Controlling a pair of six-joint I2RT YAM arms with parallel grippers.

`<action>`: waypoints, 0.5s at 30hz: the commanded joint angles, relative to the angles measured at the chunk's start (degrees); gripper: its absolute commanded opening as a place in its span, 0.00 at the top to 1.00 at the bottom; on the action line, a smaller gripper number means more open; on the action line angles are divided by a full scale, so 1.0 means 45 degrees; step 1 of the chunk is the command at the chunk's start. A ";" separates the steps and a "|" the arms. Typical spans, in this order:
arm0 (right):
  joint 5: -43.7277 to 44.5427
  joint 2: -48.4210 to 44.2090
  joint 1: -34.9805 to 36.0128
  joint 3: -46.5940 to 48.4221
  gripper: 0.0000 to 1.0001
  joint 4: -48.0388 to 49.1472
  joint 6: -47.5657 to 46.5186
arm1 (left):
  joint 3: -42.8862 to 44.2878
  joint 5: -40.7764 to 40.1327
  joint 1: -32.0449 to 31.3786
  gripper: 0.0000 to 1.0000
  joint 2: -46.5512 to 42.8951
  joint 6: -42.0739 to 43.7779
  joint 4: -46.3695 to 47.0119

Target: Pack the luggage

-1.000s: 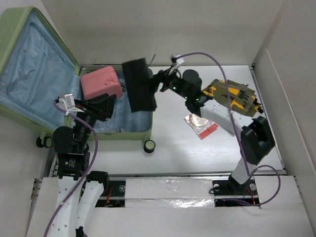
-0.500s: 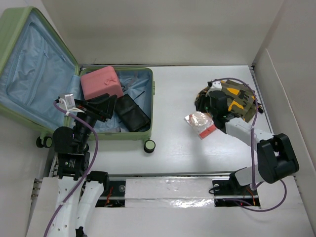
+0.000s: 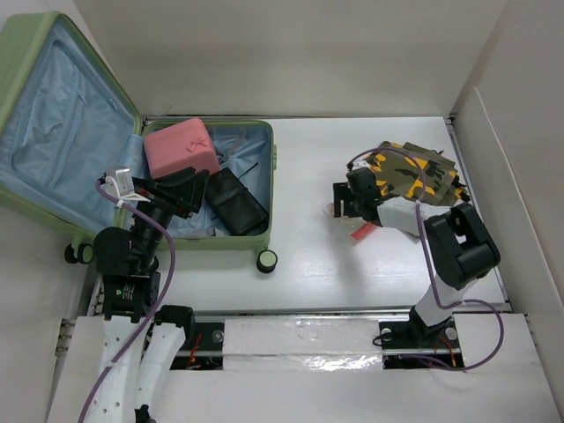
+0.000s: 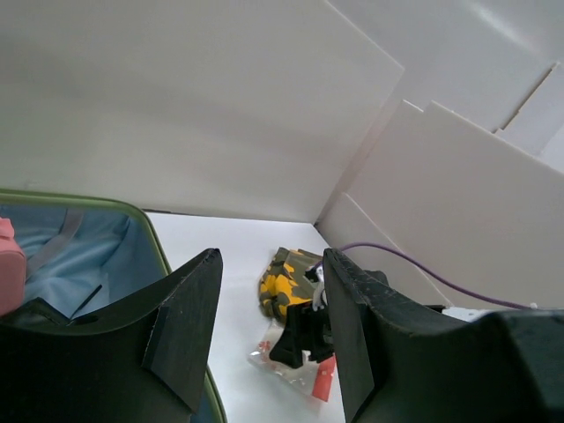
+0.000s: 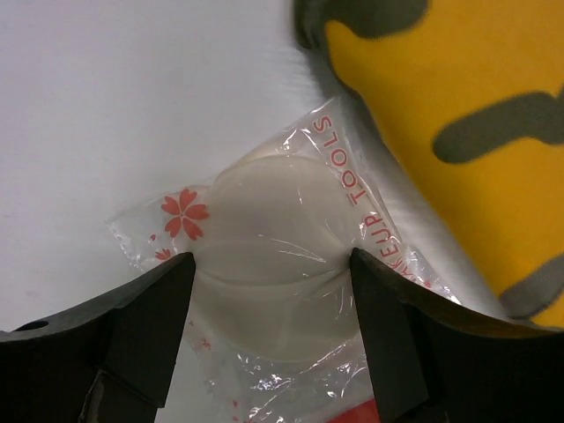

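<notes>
Arm folded low, the right pincer [image 5: 269,304] stands apart astride a clear packet [image 5: 264,233]; the luggage [image 3: 272,167] lies well left.

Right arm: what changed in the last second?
The right gripper released the black pouch into the luggage, swung right, and now its open fingers straddle the clear packet beside the camouflage bag. The left gripper and pink case stayed put.

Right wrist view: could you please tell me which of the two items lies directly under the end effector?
The clear plastic packet with red flower print, framed by the open right end effector; the olive-and-orange bag lies off to its side.
</notes>
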 commanded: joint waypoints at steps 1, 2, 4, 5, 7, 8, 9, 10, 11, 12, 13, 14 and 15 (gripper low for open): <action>0.0288 0.0934 0.1052 0.0648 0.22 -0.1132 0.0210 | 0.0050 0.0123 -0.0078 0.53 -0.0217 0.0065 0.0670; 0.0484 0.1149 0.1306 0.0687 0.25 -0.1209 0.0249 | 0.0050 0.0104 -0.0078 0.53 -0.0275 0.0066 0.0592; 0.1205 0.1871 0.1815 0.0901 0.32 -0.1540 0.0347 | 0.0050 0.0123 -0.0078 0.53 -0.0373 0.0066 0.0611; 0.1440 0.2087 0.1952 0.0960 0.42 -0.1581 0.0367 | 0.0069 0.0143 -0.0078 0.53 -0.0412 0.0066 0.0630; 0.1696 0.2439 0.2245 0.0883 0.69 -0.1484 0.0561 | 0.0089 0.0182 -0.0078 0.53 -0.0354 0.0085 0.0650; 0.1697 0.2518 0.2246 0.0883 0.91 -0.1445 0.0639 | 0.0108 0.0201 -0.0078 0.53 -0.0315 0.0085 0.0592; 0.1600 0.2596 0.2246 0.0902 1.00 -0.1425 0.0640 | 0.0109 0.0221 -0.0078 0.53 -0.0315 0.0085 0.0592; 0.1599 0.2539 0.2246 0.0902 1.00 -0.1425 0.0640 | 0.0070 0.0221 -0.0078 0.53 -0.0334 0.0066 0.0611; 0.1657 0.2345 0.2246 0.0825 1.00 -0.1270 0.0659 | 0.0089 0.0240 -0.0078 0.53 -0.0373 0.0085 0.0630; 0.1948 0.2014 0.2382 0.0708 1.00 -0.1134 0.0660 | 0.0108 0.0202 -0.0078 0.53 -0.0373 0.0085 0.0631; 0.2125 0.1083 0.2538 0.0494 1.00 -0.1055 0.0621 | 0.0128 0.0201 -0.0078 0.53 -0.0354 0.0105 0.0611; 0.2281 0.0512 0.2539 0.0415 1.00 -0.0938 0.0524 | 0.0109 0.0163 -0.0078 0.53 -0.0315 0.0105 0.0553; 0.2631 -0.0073 0.2752 0.0433 1.00 -0.0976 0.0426 | 0.0089 0.0143 -0.0078 0.53 -0.0315 0.0085 0.0591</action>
